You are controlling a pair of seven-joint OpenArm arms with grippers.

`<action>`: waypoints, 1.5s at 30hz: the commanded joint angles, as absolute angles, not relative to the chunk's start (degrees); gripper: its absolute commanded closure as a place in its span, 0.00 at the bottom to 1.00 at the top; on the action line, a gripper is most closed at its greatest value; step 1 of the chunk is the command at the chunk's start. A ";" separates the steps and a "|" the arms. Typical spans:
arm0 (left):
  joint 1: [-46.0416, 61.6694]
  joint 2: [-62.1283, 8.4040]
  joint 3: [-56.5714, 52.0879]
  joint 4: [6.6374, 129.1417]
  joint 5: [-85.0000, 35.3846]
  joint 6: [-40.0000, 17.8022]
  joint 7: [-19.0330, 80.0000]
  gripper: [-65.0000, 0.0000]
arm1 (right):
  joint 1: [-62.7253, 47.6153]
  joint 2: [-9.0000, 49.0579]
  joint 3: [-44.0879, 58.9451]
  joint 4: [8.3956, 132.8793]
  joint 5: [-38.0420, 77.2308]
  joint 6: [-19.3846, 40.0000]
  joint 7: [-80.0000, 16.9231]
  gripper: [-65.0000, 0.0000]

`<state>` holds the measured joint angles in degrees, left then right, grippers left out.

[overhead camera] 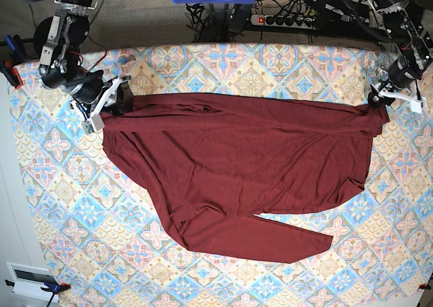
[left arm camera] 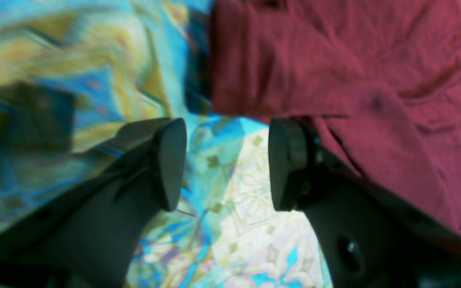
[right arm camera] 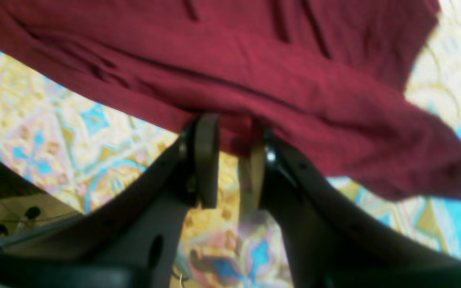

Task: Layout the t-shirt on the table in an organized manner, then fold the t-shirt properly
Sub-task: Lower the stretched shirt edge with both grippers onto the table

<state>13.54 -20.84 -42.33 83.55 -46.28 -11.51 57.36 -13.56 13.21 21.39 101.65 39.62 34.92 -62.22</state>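
Across the table (overhead camera: 61,185), the t-shirt (overhead camera: 250,165) stretches lengthwise left to right.

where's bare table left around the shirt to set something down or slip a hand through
Bare table runs in a wide strip along the near edge below the t-shirt, plus the near corners. A narrower band lies between the shirt's far edge and the far table edge. It is crowded at the far corners: the right gripper stands part open at the cloth, and the left gripper stands open beside it.
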 commanded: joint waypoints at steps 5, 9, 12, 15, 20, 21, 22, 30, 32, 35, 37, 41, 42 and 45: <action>9.10 -19.74 -42.59 81.27 -45.14 -11.65 54.46 0.51 | -13.67 13.93 21.85 102.73 40.48 35.21 -61.49 0.80; 6.90 -17.63 -42.59 79.60 -43.21 -11.65 54.37 0.51 | -13.76 13.93 21.85 102.73 40.48 35.21 -61.49 0.80; 5.67 -15.87 -41.27 79.43 -42.15 -11.65 54.37 0.51 | -13.76 13.93 21.85 102.73 40.48 35.21 -61.49 0.80; 4.97 -15.60 -38.64 79.34 -40.22 -11.56 54.29 0.51 | -13.76 13.93 21.85 102.73 40.48 35.21 -61.49 0.80; 5.23 -14.20 -37.32 79.34 -39.87 -11.38 52.09 0.51 | -13.93 13.93 21.85 102.73 40.48 35.21 -61.76 0.80; 5.32 -14.11 -37.23 79.34 -39.87 -11.38 52.09 0.51 | -14.55 13.93 21.85 102.73 40.48 35.21 -61.67 0.80; 5.32 -14.11 -37.23 79.34 -39.87 -11.30 52.26 0.51 | -15.16 14.02 21.93 102.73 40.48 35.21 -61.58 0.80; 5.41 -14.55 -37.23 79.34 -39.87 -11.47 52.44 0.86 | -16.66 13.93 29.23 102.29 40.75 35.21 -61.85 0.80; 5.41 -14.55 -37.32 79.34 -39.87 -11.47 52.44 0.96 | -16.48 13.93 30.29 101.49 40.75 35.21 -61.85 0.80; 5.49 -14.55 -37.32 79.34 -39.78 -11.38 52.44 1.00 | -16.40 13.93 31.16 99.12 40.84 35.21 -61.85 0.80; 5.49 -14.46 -37.41 79.34 -39.78 -11.30 52.26 1.00 | -16.40 13.93 31.96 96.04 40.84 35.21 -61.93 0.79; 5.49 -14.37 -37.49 79.25 -39.78 -11.30 52.09 1.00 | -14.55 13.76 32.31 92.35 41.54 35.21 -61.93 0.71; 5.49 -14.37 -37.49 79.25 -39.78 -11.30 52.09 1.00 | -13.32 13.76 32.31 91.56 42.51 35.21 -61.93 0.66; 5.93 -14.37 -37.58 79.25 -39.78 -11.30 52.00 1.00 | -11.03 13.76 32.31 89.10 46.55 35.21 -61.76 0.56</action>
